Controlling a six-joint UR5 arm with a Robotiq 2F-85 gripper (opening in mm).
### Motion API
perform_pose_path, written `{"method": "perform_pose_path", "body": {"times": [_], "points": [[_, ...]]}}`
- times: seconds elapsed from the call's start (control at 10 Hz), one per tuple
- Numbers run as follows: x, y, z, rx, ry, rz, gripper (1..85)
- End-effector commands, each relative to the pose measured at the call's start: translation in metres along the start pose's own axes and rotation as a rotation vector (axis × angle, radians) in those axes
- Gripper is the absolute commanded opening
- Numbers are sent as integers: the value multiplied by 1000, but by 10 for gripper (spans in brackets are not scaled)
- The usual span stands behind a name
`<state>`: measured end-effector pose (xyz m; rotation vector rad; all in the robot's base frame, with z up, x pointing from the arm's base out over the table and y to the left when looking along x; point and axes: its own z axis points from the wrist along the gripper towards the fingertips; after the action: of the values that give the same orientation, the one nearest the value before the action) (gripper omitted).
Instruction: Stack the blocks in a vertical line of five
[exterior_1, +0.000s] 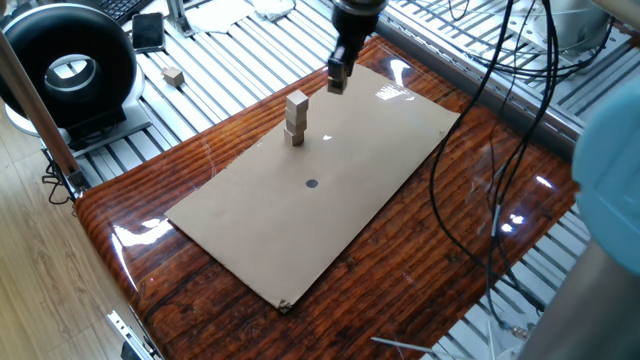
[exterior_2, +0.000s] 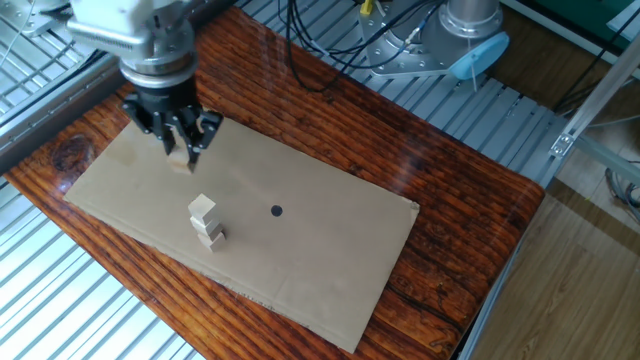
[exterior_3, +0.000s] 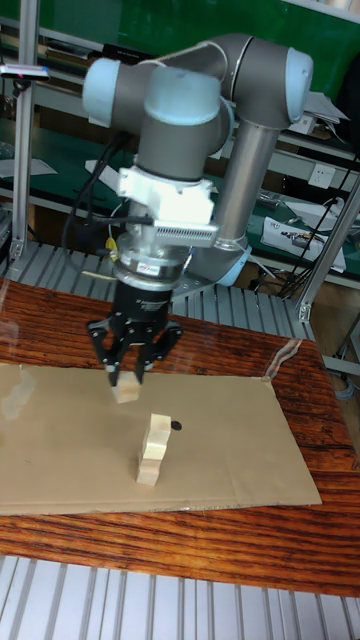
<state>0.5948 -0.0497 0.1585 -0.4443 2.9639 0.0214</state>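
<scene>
Jaws (exterior_3: 127, 385) grip 1 block (exterior_3: 126, 392) above stack (exterior_3: 152, 449).

Two raised fixed cameras look down from adjacent sides onto the flat brown cardboard sheet (exterior_1: 310, 170) on the glossy dark wooden table (exterior_2: 455, 210), while the tall camera faces it at a downward slant from the table's front edge, closer in.

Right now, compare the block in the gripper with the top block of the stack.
The held block hangs in the air, pinched by the gripper; the stack's top block rests on blocks below. The held one sits higher and off to the side, not above the stack. Both are plain tan cubes of like size.
</scene>
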Motion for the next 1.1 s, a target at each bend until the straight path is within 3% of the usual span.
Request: {"method": "perform_pose_path", "body": {"times": [0.0,0.3,0.5,0.6,1.0], "points": [[-25,24,-11,-36,-69,240,10],[-48,25,-7,-50,-121,374,10],[-56,28,1,-47,-117,417,10],[-55,29,6,-38,-102,416,10],[-25,33,19,30,38,312,10]]}}
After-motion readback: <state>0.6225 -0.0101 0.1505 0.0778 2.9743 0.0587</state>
